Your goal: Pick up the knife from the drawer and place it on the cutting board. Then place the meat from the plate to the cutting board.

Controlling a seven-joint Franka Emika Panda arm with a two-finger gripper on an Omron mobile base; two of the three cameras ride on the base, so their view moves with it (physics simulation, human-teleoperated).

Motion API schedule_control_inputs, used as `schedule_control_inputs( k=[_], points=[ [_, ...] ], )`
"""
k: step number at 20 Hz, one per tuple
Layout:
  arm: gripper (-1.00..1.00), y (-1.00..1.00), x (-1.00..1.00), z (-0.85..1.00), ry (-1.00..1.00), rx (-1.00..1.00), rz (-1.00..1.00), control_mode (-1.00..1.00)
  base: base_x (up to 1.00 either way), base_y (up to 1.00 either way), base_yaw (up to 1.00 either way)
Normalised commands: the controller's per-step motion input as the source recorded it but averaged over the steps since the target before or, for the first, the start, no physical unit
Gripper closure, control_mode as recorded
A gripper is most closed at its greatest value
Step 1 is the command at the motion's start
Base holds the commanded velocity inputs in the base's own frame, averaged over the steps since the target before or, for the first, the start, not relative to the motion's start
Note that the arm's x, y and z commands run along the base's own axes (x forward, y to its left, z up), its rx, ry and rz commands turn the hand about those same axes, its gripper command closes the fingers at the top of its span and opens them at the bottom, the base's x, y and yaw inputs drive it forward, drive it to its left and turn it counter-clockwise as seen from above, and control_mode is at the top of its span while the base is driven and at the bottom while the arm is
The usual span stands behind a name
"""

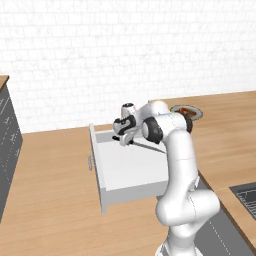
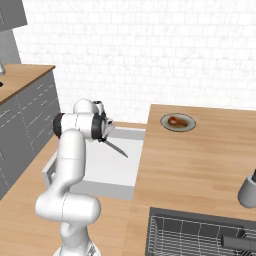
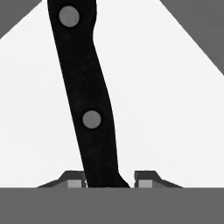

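Two fingertips of the gripper clamp the knife by its black handle (blade slanting below) over the drawer.

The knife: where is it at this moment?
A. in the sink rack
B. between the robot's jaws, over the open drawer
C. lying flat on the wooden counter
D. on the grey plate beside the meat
B: the knife sticks out from the gripper above the open white drawer, its black handle between the jaws in the hand view.
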Motion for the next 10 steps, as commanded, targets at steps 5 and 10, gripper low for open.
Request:
schedule_control_inputs(
  k=[5,10],
  points=[
    [1.00,0.00,-0.99,1.00,-0.13,0.01,0.00,-1.00,0.00,0.00,0.00],
    [1.00,0.00,-1.00,1.00,-0.23,0.03,0.02,-1.00,0.00,0.00,0.00]
  ],
)
